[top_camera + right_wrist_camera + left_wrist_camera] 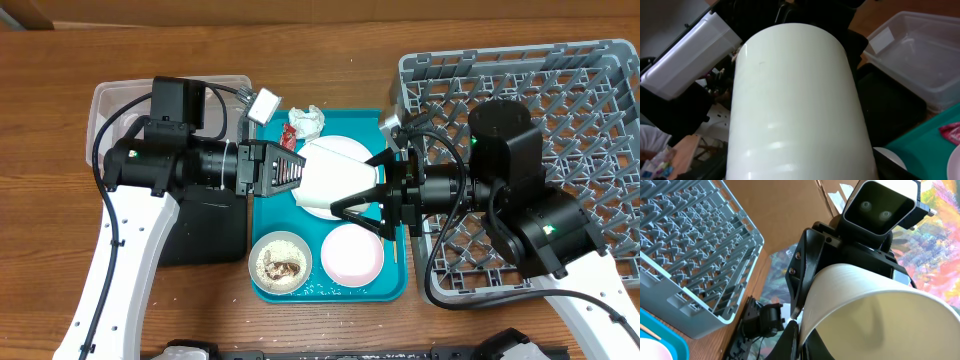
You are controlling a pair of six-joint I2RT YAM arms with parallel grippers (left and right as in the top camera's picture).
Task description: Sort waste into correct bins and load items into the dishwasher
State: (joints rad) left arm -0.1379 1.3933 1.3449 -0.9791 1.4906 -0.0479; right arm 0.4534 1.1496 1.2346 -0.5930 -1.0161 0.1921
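Wooden table, teal tray point(262, 215) in the middle. Left gripper point(298, 170) pinches the large pale cup point(335, 160) by its left rim, tilted above the tray. Right gripper point(354, 187) has its jaws spread wide around the base end; contact unclear.

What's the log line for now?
left arm: jaws shut on cup rim | right arm: jaws open around cup base | cup: tilted above teal tray

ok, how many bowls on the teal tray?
2: a white bowl holding rice and brown scraps, near-left on the teal tray; a pinkish bowl right of it. The large pale cup may hide more.
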